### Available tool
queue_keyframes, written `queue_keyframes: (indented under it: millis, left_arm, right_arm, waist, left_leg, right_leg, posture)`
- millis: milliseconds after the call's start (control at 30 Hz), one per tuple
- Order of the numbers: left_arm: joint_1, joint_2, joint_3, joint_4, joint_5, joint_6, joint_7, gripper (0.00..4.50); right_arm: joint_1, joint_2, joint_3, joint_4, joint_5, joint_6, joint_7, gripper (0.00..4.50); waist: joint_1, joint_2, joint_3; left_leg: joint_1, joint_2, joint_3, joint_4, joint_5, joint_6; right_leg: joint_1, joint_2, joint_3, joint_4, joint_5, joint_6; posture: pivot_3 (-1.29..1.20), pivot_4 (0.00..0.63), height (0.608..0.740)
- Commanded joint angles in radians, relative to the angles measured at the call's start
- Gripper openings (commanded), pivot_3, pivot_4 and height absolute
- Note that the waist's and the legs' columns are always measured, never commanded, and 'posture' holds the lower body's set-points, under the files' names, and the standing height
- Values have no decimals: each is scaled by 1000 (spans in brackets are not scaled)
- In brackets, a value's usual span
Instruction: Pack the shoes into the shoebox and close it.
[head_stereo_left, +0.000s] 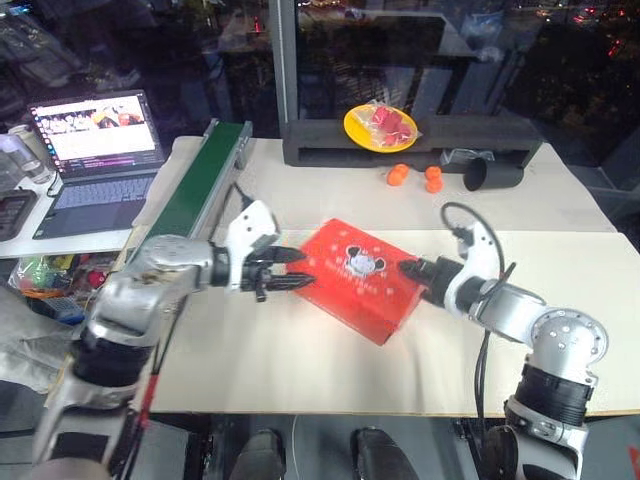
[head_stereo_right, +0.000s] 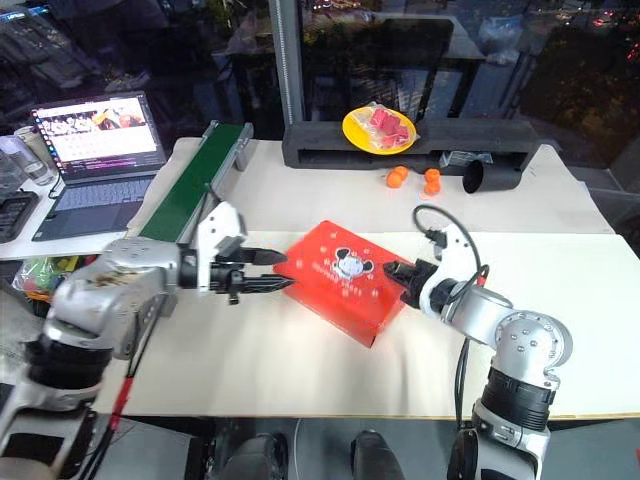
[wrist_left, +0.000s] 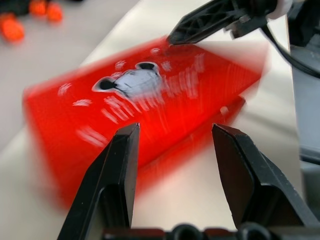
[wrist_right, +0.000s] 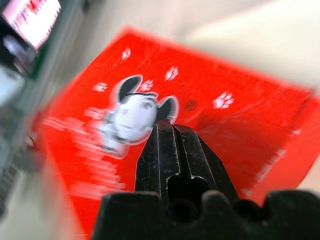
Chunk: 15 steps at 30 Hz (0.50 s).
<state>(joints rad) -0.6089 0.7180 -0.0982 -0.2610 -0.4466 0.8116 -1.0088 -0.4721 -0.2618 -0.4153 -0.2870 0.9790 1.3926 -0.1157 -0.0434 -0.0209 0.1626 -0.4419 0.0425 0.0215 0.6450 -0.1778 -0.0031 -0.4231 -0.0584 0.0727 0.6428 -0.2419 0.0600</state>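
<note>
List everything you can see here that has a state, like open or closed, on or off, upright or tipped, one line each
shoebox: lid down, closed, flat on the table.
left gripper: open, empty, at the box's left end.
right gripper: shut, empty, fingertips at the box's right end.
laptop: open, screen lit.
black cup: tipped on its side.
yellow plate: upright, holding red food.

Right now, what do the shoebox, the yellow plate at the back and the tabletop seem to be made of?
The shoebox: likely cardboard, smooth printed red finish with white cartoon, crisp folded edges. The yellow plate: probably plastic, with a uniform bright colour and slight sheen, though glazed ceramic cannot be ruled out. The tabletop: matte cream board or laminate; a seam shows between panels, core material unclear.
</note>
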Motion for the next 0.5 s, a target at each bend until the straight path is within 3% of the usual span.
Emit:
queue_keyframes:
  millis: [33,200,400,500]
  left_arm:
    - [-5,1,35,-33,-20,-3,22,2448]
    - [7,-16,30,-44,-20,-9,57,2448]
    - [23,-24,23,-53,-9,-21,82,2448]
    - [25,-27,26,-46,-3,-32,97,2448]
  right_arm:
    - [-33,-9,72,-18,-48,-9,5,14]
    - [-56,-46,276,100,-200,-39,50,14]
    - [-56,-119,404,168,-312,-67,129,14]
    - [-65,-132,399,149,-324,-61,151,14]
  waist:
    - [5,0,0]
    - [2,-1,0]
    - [-2,-4,-2]
    - [0,-9,-5]
  left_leg:
    - [0,0,0,0,0,0]
    - [0,0,0,0,0,0]
    - [2,1,0,0,0,0]
    - [4,1,0,0,0,0]
  right_leg:
    - [0,0,0,0,0,0]
    - [0,0,0,-1,0,0]
    - [2,1,0,0,0,0]
    - [4,1,0,0,0,0]
  posture:
    - [0,150,719]
    - [0,150,719]
    - [0,150,719]
    - [0,150,719]
